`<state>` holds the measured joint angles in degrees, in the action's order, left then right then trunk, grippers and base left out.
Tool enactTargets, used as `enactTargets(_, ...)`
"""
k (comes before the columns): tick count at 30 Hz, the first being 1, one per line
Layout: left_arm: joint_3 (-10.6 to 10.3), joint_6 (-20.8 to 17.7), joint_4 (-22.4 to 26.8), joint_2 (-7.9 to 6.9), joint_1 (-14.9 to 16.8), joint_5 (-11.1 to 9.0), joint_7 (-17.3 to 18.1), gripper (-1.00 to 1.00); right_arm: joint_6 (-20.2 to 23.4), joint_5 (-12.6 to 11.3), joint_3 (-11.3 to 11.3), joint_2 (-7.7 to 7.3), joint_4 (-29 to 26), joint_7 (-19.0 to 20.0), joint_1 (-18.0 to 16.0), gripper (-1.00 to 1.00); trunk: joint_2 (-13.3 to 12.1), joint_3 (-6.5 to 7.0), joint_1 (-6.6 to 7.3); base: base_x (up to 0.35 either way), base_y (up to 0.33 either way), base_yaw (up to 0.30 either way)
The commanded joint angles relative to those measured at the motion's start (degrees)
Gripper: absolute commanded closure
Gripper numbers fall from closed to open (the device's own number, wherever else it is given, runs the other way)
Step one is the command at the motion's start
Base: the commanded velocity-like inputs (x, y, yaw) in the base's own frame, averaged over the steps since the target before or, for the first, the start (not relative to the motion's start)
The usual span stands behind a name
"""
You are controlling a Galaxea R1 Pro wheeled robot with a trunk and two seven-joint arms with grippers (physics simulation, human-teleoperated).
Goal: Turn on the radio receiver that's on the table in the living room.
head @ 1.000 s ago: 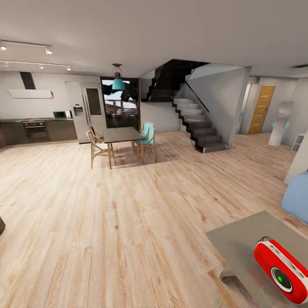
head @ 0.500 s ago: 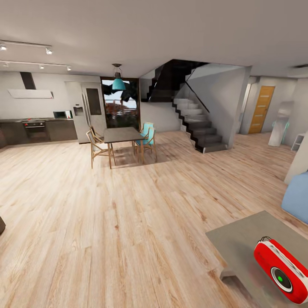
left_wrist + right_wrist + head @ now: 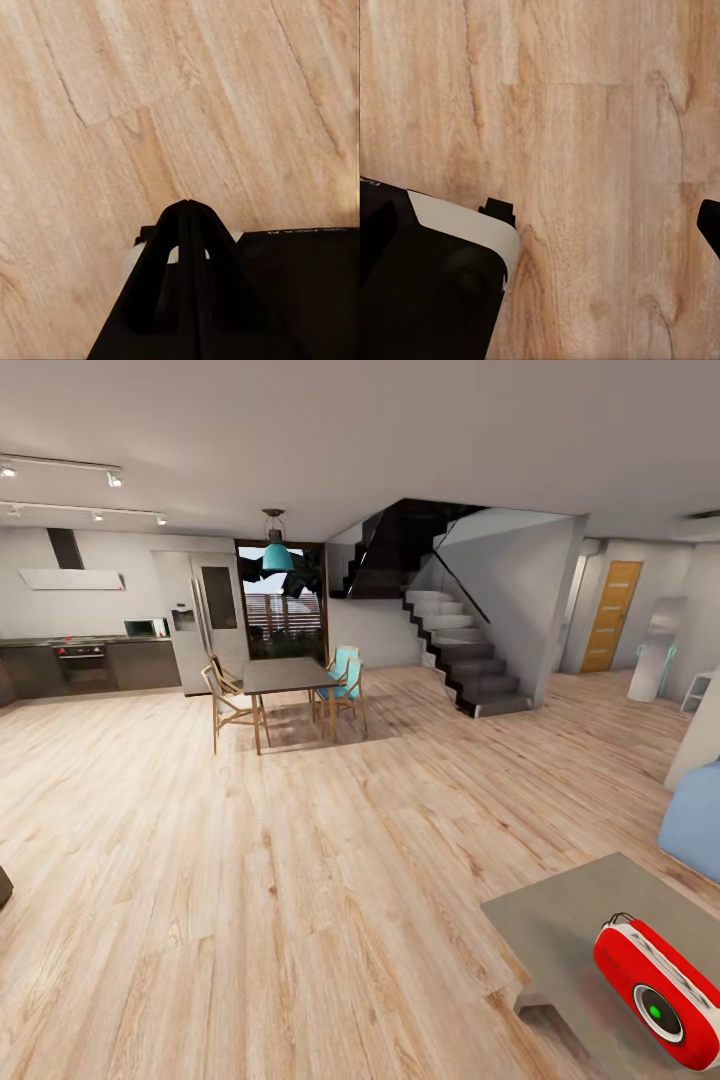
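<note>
The left gripper (image 3: 187, 204) has matte black fingers (image 3: 154, 262), broad at the root and narrowing to tips that meet in a peak. Behind them sits a white rounded part and, toward 3 o'clock, a flat black body panel with faint small lettering. The right wrist view shows a black housing (image 3: 420, 292) with a white rounded edge, a round boss, and two black fingertips (image 3: 497, 208).

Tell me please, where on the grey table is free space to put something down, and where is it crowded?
The table shows bare top from its far edge down to the radio receiver, and along its left edge beside the radio. The near right corner is crowded: the radio stands there, against the picture's edge.
</note>
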<state>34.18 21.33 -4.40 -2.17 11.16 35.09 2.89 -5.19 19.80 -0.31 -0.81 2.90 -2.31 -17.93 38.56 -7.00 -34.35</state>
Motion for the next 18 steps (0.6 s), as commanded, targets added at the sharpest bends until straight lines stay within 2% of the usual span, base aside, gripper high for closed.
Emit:
enactTargets(1,0.0,0.0,0.0,0.12,0.0,0.0,0.0,1.0,0.0,0.0,0.0,0.0,0.0,0.0,0.0,-1.0,0.0,0.0,0.0,0.0,0.0,0.0)
enactTargets(9,0.0,0.0,0.0,1.7,0.0,-0.1,0.2,1.0,0.0,0.0,0.0,0.02,0.0,0.0,0.0,-1.0,0.0,0.0,0.0,0.0,0.0,0.0)
enactTargets(18,0.0,0.0,0.0,1.91,0.0,-0.1,0.1,1.0,0.0,0.0,0.0,0.02,0.0,0.0,0.0,-1.0,0.0,0.0,0.0,0.0,0.0,0.0)
